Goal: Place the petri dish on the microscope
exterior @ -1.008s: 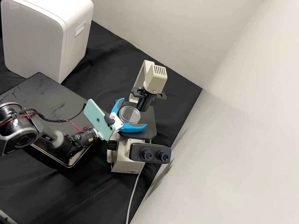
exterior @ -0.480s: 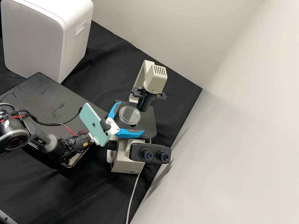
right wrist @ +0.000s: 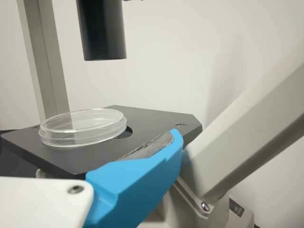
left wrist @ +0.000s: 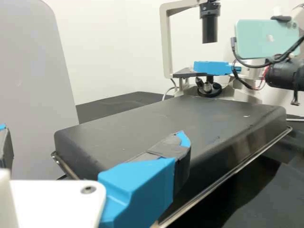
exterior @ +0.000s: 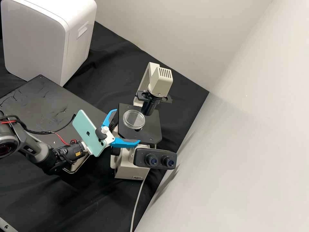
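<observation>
step: clear away after set-down | petri dish [exterior: 134,118] flat on microscope [exterior: 128,164] stage [exterior: 153,130], near its centre, below condenser [exterior: 148,106] | right tool [exterior: 127,125] spread wide, empty, at stage edge | you: back out level, don't clip the dish

The bench [exterior: 106,71] carries 1 microscope [exterior: 141,151], 1 petri dish [exterior: 134,119], 1 black tray [exterior: 42,103] at its left edge and 1 white box [exterior: 45,35] at its far left corner. 2 grippers show, the right gripper [exterior: 128,125] and the left gripper [left wrist: 92,135], each with 2 blue fingers [exterior: 127,142].
</observation>
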Action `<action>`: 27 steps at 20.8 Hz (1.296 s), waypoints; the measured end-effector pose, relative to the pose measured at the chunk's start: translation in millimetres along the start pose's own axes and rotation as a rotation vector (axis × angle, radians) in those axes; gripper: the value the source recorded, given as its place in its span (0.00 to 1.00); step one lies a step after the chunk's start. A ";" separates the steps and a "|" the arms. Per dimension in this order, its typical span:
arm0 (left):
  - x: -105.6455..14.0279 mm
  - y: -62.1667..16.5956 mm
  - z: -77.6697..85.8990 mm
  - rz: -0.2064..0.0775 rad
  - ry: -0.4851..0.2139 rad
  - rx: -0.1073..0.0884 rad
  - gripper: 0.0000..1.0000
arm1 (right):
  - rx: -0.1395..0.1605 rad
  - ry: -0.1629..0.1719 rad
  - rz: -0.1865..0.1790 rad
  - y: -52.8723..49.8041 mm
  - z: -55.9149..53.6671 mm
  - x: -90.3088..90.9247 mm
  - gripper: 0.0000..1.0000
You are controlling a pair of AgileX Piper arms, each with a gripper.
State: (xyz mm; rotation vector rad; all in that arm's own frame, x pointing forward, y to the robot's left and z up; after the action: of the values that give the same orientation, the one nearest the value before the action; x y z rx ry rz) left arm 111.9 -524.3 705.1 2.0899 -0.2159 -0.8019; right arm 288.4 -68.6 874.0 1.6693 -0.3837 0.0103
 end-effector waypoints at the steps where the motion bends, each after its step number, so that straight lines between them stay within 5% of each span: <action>1: 0.0 0.0 0.1 0.000 0.000 0.000 1.00 | 0.000 -0.001 -0.001 -0.2 0.2 -0.3 1.00; 9: 0.6 0.5 -2.7 0.003 0.016 0.000 1.00 | 0.000 0.016 -0.032 -8.1 -6.9 -18.9 1.00; 13: 0.6 0.5 -2.7 0.003 0.016 0.000 1.00 | -0.001 -0.002 -0.066 -14.4 -5.3 -32.5 1.00; 20: 0.5 0.5 -2.4 0.003 0.014 0.000 1.00 | 0.002 0.051 -0.023 -7.5 -13.3 -49.9 1.00; 25: -0.3 -0.2 1.1 -0.001 -0.007 0.002 1.00 | 0.039 0.029 0.015 -7.5 -16.0 -60.9 1.00; 27: -0.8 -0.7 2.4 -0.004 -0.008 0.013 1.00 | 0.083 0.029 0.010 -7.8 -16.1 -65.7 1.00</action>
State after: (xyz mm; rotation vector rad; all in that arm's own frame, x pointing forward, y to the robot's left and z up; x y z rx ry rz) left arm 109.7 -525.1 704.0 2.0999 -0.2222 -0.8135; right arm 231.9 -36.4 853.8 1.7477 -0.3744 0.0590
